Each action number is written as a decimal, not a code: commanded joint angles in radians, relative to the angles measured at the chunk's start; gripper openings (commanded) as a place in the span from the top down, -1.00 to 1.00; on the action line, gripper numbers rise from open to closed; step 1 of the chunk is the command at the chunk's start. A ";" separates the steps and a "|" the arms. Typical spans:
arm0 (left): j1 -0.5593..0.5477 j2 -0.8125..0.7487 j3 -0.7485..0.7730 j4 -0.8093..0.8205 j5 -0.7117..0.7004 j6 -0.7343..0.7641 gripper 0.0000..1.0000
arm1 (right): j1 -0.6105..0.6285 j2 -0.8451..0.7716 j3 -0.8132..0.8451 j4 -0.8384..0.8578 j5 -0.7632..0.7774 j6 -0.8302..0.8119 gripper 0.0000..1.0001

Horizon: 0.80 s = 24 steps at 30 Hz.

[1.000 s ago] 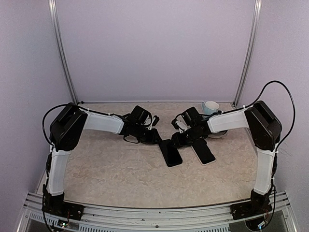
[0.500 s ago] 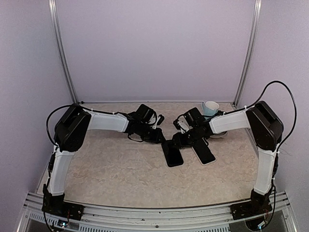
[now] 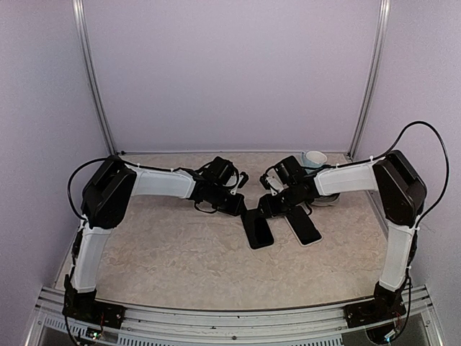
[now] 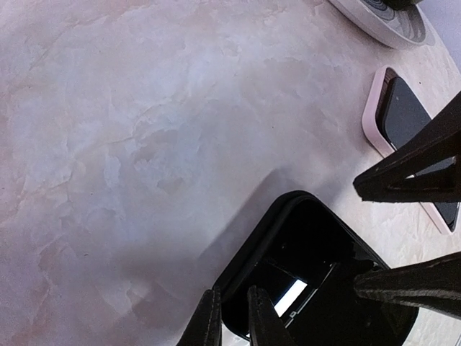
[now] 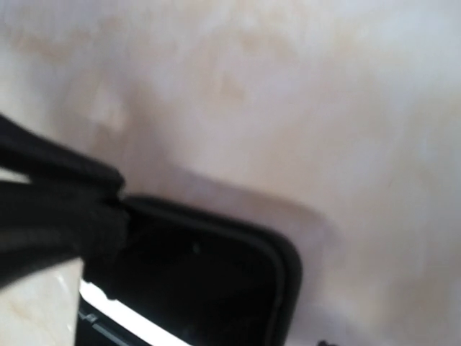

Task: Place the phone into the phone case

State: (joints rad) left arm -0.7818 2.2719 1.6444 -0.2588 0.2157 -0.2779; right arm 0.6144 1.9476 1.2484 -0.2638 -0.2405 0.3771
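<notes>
A black phone case [image 3: 257,229] lies flat at mid-table. A glossy dark screen [image 4: 310,285] shows inside its rim and looks like the phone, though I cannot be sure. My left gripper [image 3: 241,207] is at the case's far left corner. In the left wrist view, that gripper [image 4: 234,323] is nearly shut on the case's [image 4: 317,231] raised rim. My right gripper [image 3: 269,207] is at the far right corner. Its fingers [image 4: 403,173] stand apart across the case's right edge, one over the screen. The right wrist view is blurred and shows only the case corner [image 5: 216,274].
A second phone with a pale pink edge [image 3: 305,225] lies just right of the case and also shows in the left wrist view [image 4: 403,119]. Behind the right arm are a white plate [image 3: 328,200] and a cup [image 3: 314,158]. Metal frame posts stand at the back corners.
My left arm has moved slightly right, and its jaws have narrowed onto the rim. The right gripper has barely moved.
</notes>
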 commanded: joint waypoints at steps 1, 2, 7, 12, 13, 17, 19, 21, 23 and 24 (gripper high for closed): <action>-0.052 0.040 -0.034 -0.162 -0.009 0.030 0.70 | -0.001 -0.067 0.049 -0.046 0.053 -0.045 0.03; -0.053 0.041 -0.035 -0.164 -0.014 0.030 0.70 | -0.001 -0.069 0.044 -0.036 0.038 -0.044 0.12; -0.053 0.030 -0.053 -0.153 -0.013 0.023 0.70 | -0.009 -0.017 0.023 0.019 -0.085 -0.006 0.89; -0.061 0.016 -0.064 -0.137 -0.002 0.029 0.71 | -0.033 0.064 0.033 0.058 -0.124 0.007 1.00; -0.065 0.017 -0.064 -0.139 -0.008 0.032 0.71 | -0.033 0.075 0.033 0.056 -0.129 0.006 1.00; -0.112 0.038 -0.040 -0.221 -0.057 0.121 0.83 | -0.034 0.096 0.001 0.049 -0.123 0.008 1.00; -0.111 0.045 -0.073 -0.229 -0.053 0.119 0.93 | -0.033 0.094 -0.011 0.044 -0.117 0.008 1.00; -0.095 0.035 -0.129 -0.204 -0.008 0.100 0.95 | -0.033 0.086 -0.026 0.048 -0.113 0.013 1.00; -0.091 0.033 -0.148 -0.198 0.013 0.106 0.95 | -0.034 0.080 -0.035 0.047 -0.110 0.020 1.00; -0.095 0.036 -0.141 -0.198 0.019 0.119 0.95 | -0.033 0.079 -0.037 0.046 -0.111 0.022 1.00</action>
State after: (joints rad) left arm -0.8207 2.2398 1.5902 -0.2340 0.0883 -0.1970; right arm 0.5861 2.0159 1.2545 -0.1806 -0.3618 0.3866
